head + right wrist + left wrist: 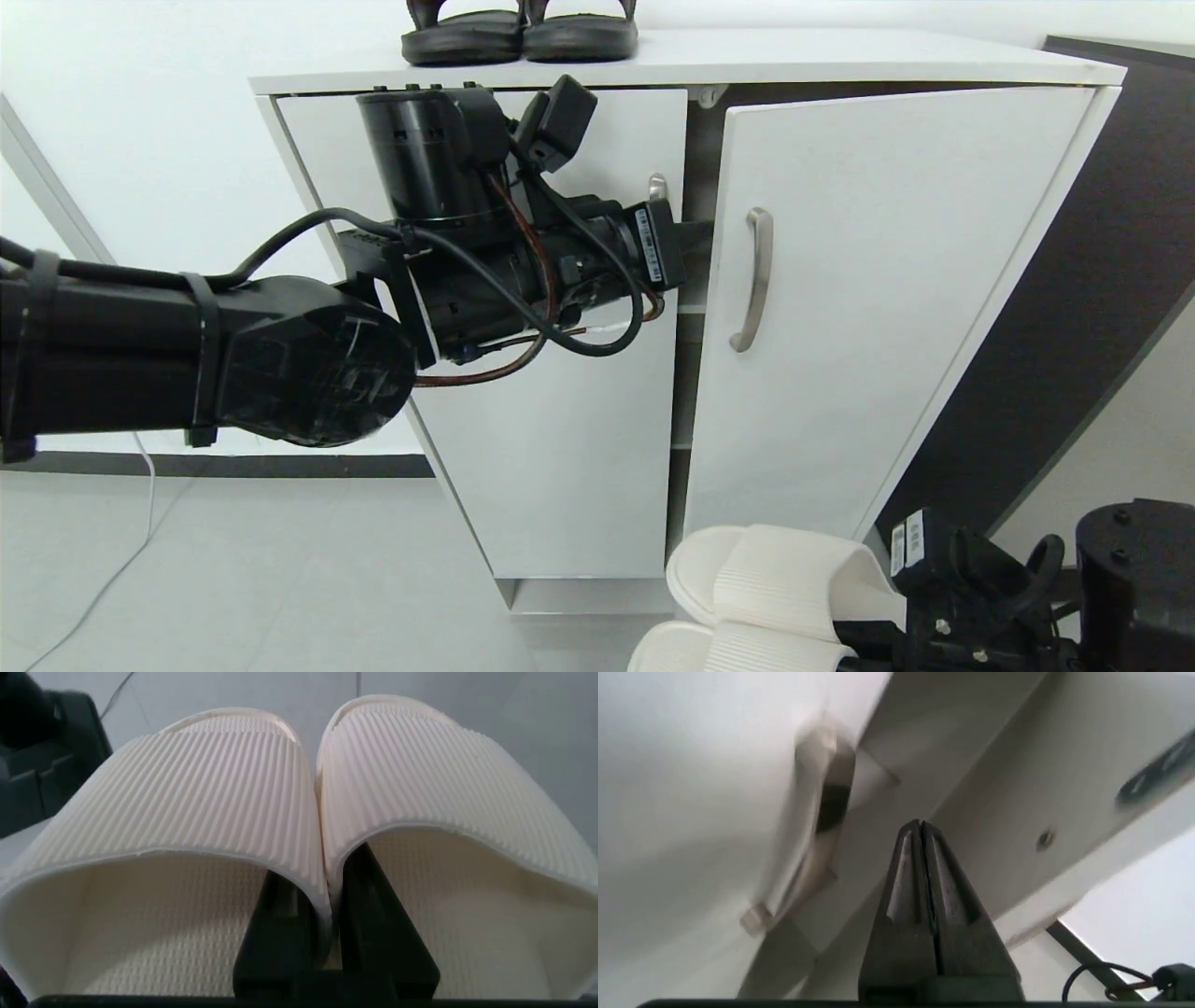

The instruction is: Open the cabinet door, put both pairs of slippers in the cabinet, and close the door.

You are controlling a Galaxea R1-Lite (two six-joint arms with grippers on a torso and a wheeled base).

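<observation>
- Left end effector (pixel 921 859): fingers closed, empty, sitting in the gap beside the ajar cabinet door (pixel 887 308); best levering its edge outward slowly.
- Right end effector (pixel 327 952): clamping white slippers (pixel 775 579) at 5 o'clock.
- Black slippers (pixel 518 37): lying atop cabinet (pixel 840 61), 12 o'clock.

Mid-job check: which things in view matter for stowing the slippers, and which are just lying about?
Job:
- cabinet
- its ajar right door, with the left end effector shut in the gap
- black slippers on the cabinet top
- white slippers, clamped in the right end effector

Lying about:
- white cable on the floor
- dark wall panel beside the cabinet
</observation>
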